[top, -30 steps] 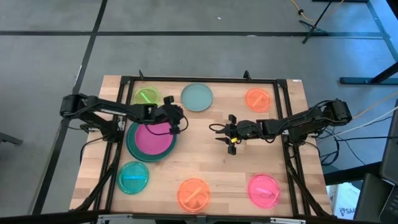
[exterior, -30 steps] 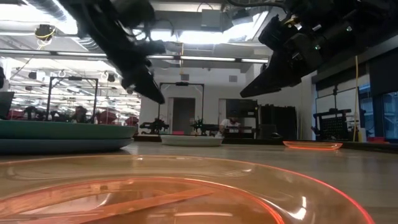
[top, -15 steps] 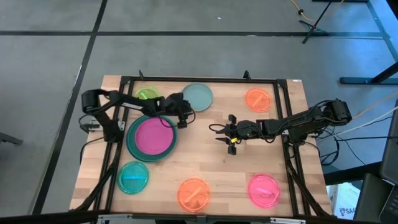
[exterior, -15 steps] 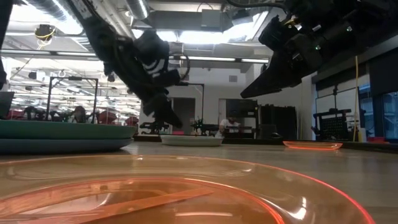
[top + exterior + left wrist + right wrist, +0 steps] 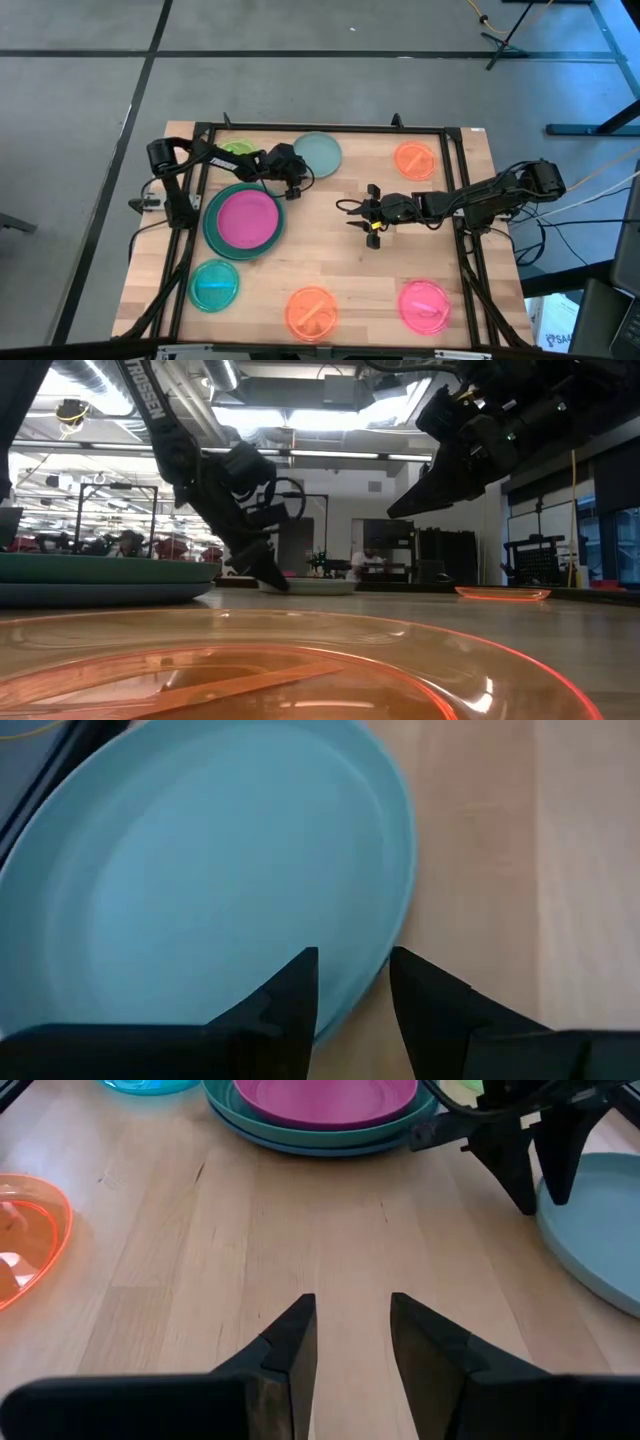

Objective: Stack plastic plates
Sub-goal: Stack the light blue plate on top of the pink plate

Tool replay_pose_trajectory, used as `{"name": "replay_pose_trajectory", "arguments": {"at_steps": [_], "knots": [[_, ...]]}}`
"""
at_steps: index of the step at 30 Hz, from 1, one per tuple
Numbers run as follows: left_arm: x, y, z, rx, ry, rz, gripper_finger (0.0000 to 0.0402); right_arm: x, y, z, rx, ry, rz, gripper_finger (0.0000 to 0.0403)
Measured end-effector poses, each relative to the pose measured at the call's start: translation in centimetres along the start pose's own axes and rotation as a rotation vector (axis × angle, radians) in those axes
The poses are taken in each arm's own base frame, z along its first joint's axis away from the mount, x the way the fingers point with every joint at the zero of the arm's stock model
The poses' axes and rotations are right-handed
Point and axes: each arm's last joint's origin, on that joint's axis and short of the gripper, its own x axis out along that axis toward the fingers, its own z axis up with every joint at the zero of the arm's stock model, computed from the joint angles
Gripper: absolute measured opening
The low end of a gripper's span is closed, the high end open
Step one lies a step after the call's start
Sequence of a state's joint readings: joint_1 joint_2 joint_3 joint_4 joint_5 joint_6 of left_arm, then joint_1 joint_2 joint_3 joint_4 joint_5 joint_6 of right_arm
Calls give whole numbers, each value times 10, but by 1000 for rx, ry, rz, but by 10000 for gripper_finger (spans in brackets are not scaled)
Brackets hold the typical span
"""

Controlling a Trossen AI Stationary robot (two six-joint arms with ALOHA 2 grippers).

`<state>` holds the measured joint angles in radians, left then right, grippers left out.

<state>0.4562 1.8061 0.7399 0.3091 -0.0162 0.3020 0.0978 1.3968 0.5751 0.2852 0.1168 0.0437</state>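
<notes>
The pale teal plate (image 5: 317, 156) lies flat near the far edge of the worktop (image 5: 330, 250), and everything else can be placed from it. The left tool (image 5: 291, 185) is down at the plate's near-left rim; in the left wrist view its two dark fingers (image 5: 285, 1000) stand a narrow gap apart, one over the plate's rim (image 5: 230, 870) and the other over bare wood just outside it, with nothing gripped between them. In the low view this tool (image 5: 268, 577) reaches down to the plate's edge (image 5: 307, 586).

Just beside the teal plate, nearer the front and toward the left arm's side, sits the stack: the magenta plate (image 5: 245, 219) on top of the dark green plate (image 5: 211, 229). The lime plate (image 5: 236, 150) lies on the left arm's side of the teal plate, partly under that arm. The small orange plate (image 5: 414, 159) lies well apart on the other side.

The right tool (image 5: 364, 213) hangs above bare wood, in front of the teal plate and toward the right arm's side, its fingers (image 5: 285, 1350) narrowly parted and empty.

Along the front edge, well apart from the teal plate, lie the cyan plate (image 5: 213, 284), another orange plate (image 5: 312, 312) and the pink plate (image 5: 424, 305).
</notes>
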Motion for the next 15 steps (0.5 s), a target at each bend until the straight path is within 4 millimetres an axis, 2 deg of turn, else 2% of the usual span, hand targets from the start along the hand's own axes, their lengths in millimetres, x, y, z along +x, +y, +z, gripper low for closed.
{"name": "replay_pose_trajectory", "arguments": {"at_steps": [7, 15], "knots": [[2, 1, -3, 27, 6, -35, 108, 0, 0, 0, 0, 0, -7, 120], [2, 0, -3, 46, 7, -34, 20, 0, 0, 0, 0, 0, -7, 120]]}}
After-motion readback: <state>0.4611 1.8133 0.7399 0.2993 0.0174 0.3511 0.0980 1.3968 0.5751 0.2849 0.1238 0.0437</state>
